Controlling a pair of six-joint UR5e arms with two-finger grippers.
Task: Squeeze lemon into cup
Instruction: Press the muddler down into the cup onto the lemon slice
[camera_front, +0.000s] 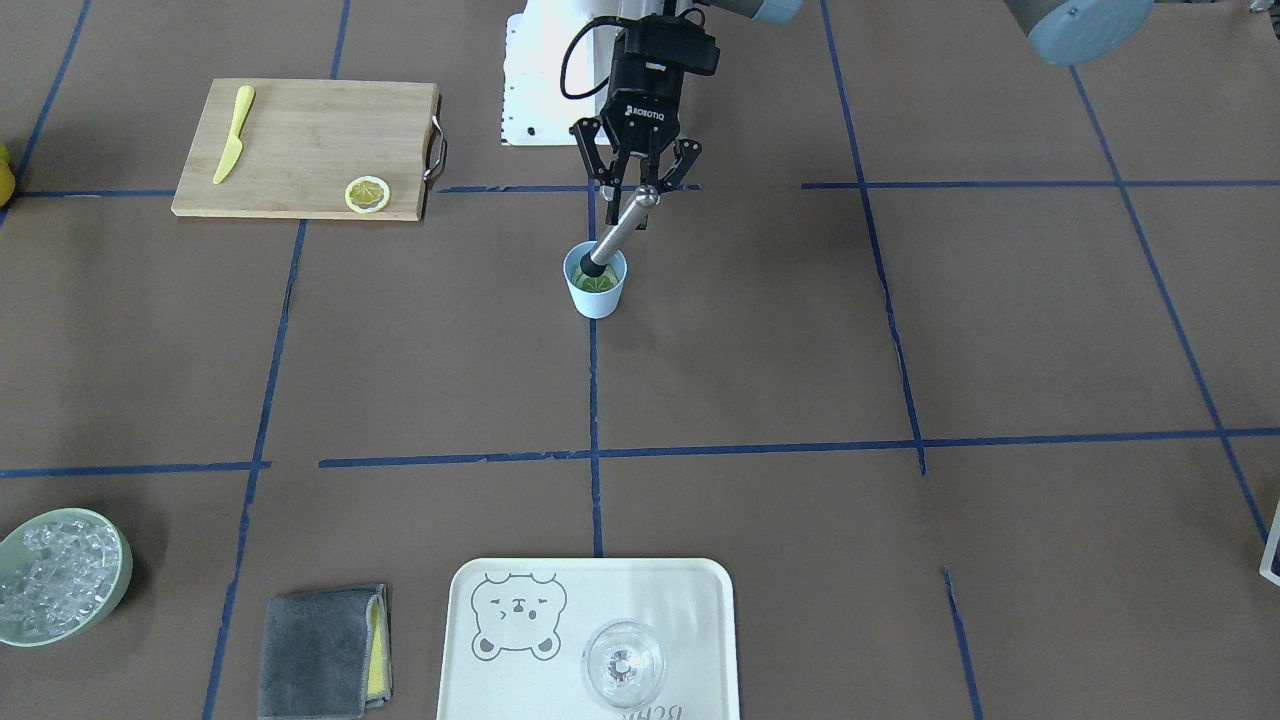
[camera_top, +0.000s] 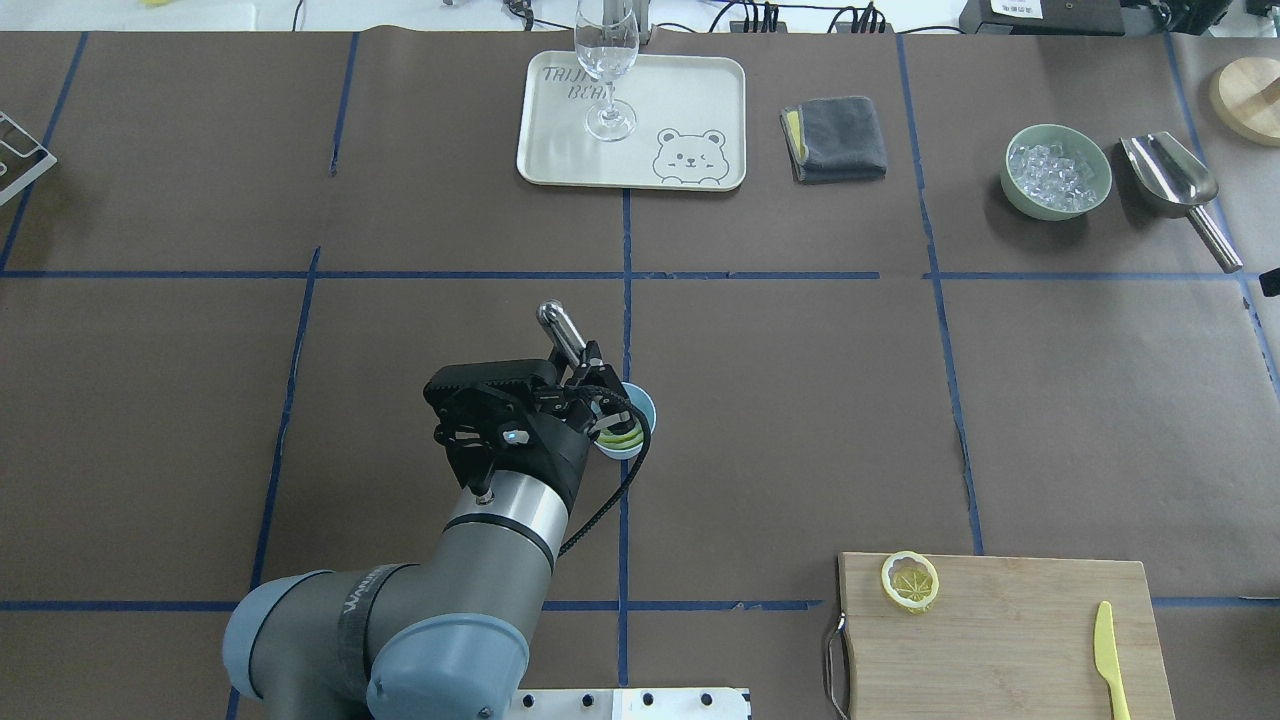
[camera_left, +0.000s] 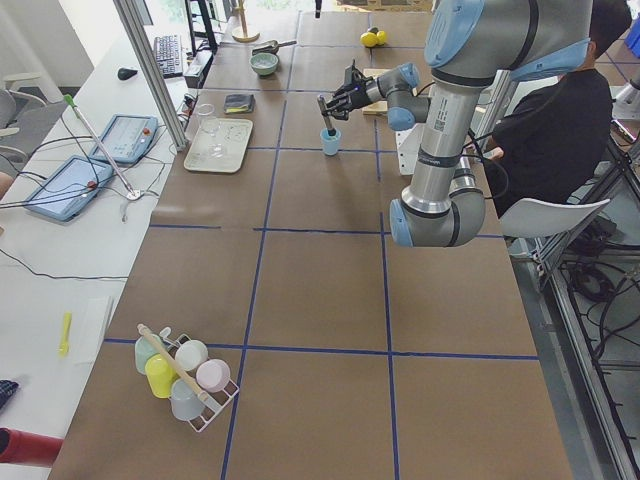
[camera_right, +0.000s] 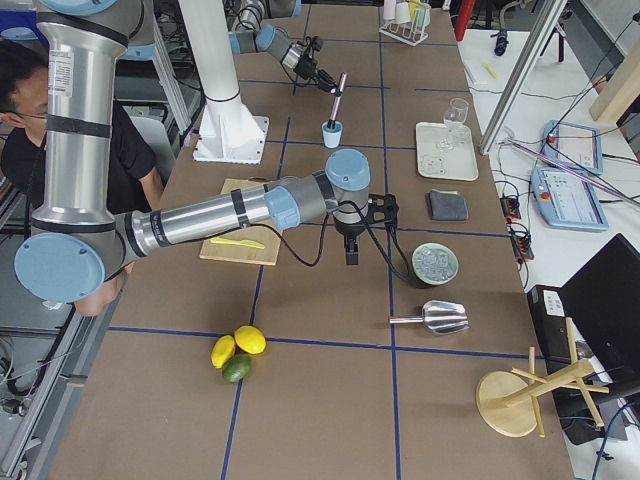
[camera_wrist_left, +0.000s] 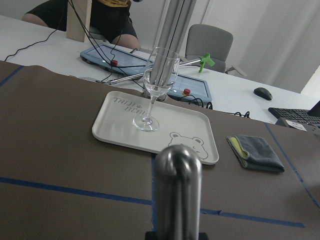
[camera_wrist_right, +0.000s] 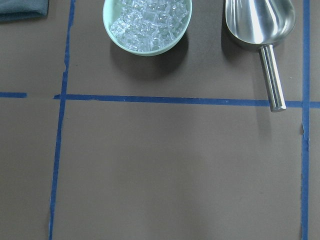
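Brown paper ruled with blue tape covers the table (camera_front: 800, 350). Locate the light-blue cup (camera_front: 596, 295) on the centre line; green citrus slices lie inside it. Note that the left gripper (camera_front: 645, 192) pinches the upper end of a tilted metal rod (camera_front: 620, 232), whose dark tip rests on those slices. A lemon slice (camera_front: 367, 194) lies on the cutting board (camera_front: 300, 150), well apart from the cup. The right gripper (camera_right: 351, 238) hangs above the table near the ice bowl (camera_right: 435, 263); its jaws stand wide open.

two pincers (camera_front: 640, 195) (camera_right: 351, 258), one muddler (camera_front: 618, 232), one glass (camera_front: 623, 664), one knife (camera_front: 233, 134), one bowl (camera_top: 1057, 212).
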